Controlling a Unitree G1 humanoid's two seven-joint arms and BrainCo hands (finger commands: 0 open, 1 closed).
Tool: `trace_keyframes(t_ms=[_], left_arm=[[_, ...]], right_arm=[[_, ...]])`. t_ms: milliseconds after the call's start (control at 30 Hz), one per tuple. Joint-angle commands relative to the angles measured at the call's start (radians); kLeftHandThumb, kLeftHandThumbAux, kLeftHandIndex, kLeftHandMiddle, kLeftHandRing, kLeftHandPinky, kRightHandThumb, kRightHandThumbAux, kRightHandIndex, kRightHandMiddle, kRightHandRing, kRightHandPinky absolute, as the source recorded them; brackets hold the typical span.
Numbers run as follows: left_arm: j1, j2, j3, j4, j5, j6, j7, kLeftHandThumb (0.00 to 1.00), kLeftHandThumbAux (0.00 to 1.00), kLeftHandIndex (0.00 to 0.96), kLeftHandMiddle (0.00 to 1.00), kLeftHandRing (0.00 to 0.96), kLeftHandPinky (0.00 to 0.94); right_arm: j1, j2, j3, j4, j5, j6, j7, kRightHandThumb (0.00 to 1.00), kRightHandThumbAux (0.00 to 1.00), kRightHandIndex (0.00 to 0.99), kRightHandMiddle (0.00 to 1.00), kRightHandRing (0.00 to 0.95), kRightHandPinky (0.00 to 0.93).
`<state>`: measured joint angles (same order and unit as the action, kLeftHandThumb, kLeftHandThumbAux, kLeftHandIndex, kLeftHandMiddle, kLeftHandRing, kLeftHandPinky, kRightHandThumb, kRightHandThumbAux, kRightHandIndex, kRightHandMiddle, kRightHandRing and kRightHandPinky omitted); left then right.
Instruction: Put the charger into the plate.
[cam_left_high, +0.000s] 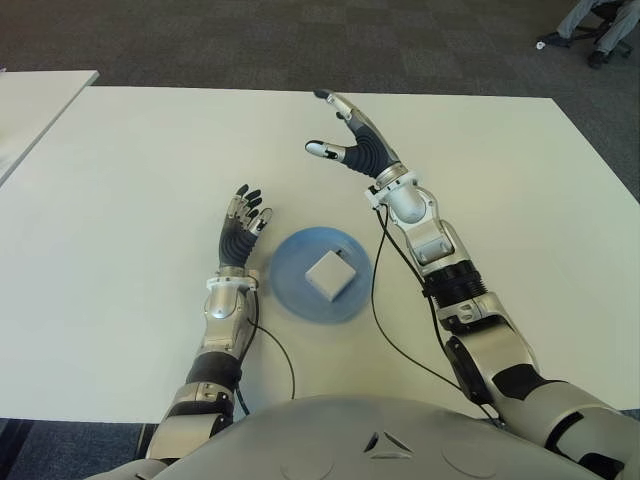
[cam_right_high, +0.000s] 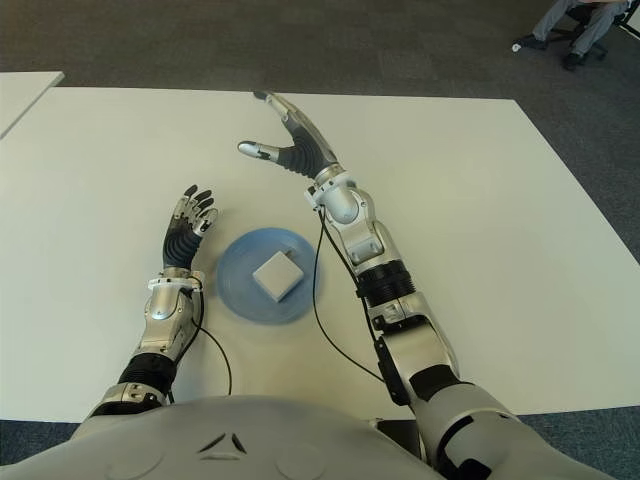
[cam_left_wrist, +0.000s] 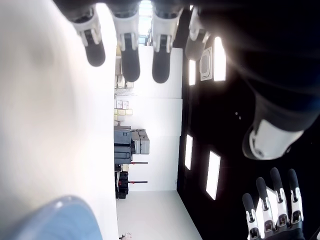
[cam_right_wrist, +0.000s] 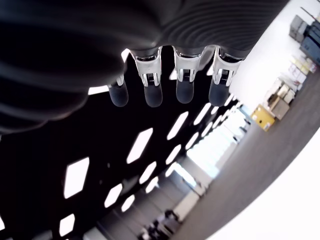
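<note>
Charger (cam_left_high: 329, 274) sits in the blue plate (cam_left_high: 290, 290), looks small, hard, light; pinch its flat sides; right hand (cam_left_high: 345, 135) and left hand (cam_left_high: 242, 226) are both open, holding nothing.

One round blue plate (cam_left_high: 293, 283) sits on the one large white table (cam_left_high: 120, 200) — and one white square charger block (cam_left_high: 328, 275) lies in it. Two robot hands show — the left hand (cam_left_high: 240, 228) and the right hand (cam_left_high: 352, 140), both with fingers extended and empty.

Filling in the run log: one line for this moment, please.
charger: in blue plate | right hand: open, raised beyond plate | left hand: open, left of plate
</note>
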<state>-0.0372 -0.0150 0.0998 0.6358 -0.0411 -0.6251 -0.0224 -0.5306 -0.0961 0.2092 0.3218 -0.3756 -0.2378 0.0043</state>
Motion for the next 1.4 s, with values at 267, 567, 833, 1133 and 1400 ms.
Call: trace_keyframes(t_ms=[267,567,833,1133,1400], left_arm=[[0.054,-0.004,-0.002,0.027,0.0,0.028,-0.002,0.0,0.556,0.045,0.178,0.154,0.142],[0.059,-0.001,0.002,0.024,-0.005,0.021,-0.006,0.0,0.565,0.054,0.186,0.167,0.152],[0.061,0.006,0.007,0.017,0.002,0.028,0.007,0.0,0.565,0.052,0.175,0.152,0.123],[0.056,0.022,0.02,0.022,-0.01,0.038,-0.002,0.0,0.566,0.046,0.142,0.121,0.094],[0.055,0.035,0.022,0.017,-0.013,0.048,-0.009,0.0,0.568,0.033,0.125,0.104,0.086]], right_arm=[[0.12,0.069,-0.188,-0.065,0.318,0.06,0.03,0.121,0.557,0.0,0.0,0.0,0.0],[0.16,0.124,-0.237,-0.046,0.442,0.023,0.053,0.079,0.692,0.0,0.012,0.0,0.002],[0.248,0.137,-0.246,-0.108,0.485,0.019,0.076,0.015,0.76,0.051,0.072,0.022,0.026],[0.316,0.135,-0.25,-0.146,0.501,0.037,0.094,0.0,0.786,0.085,0.118,0.06,0.046],[0.312,0.123,-0.279,-0.012,0.512,-0.024,0.13,0.0,0.787,0.094,0.119,0.062,0.048]])
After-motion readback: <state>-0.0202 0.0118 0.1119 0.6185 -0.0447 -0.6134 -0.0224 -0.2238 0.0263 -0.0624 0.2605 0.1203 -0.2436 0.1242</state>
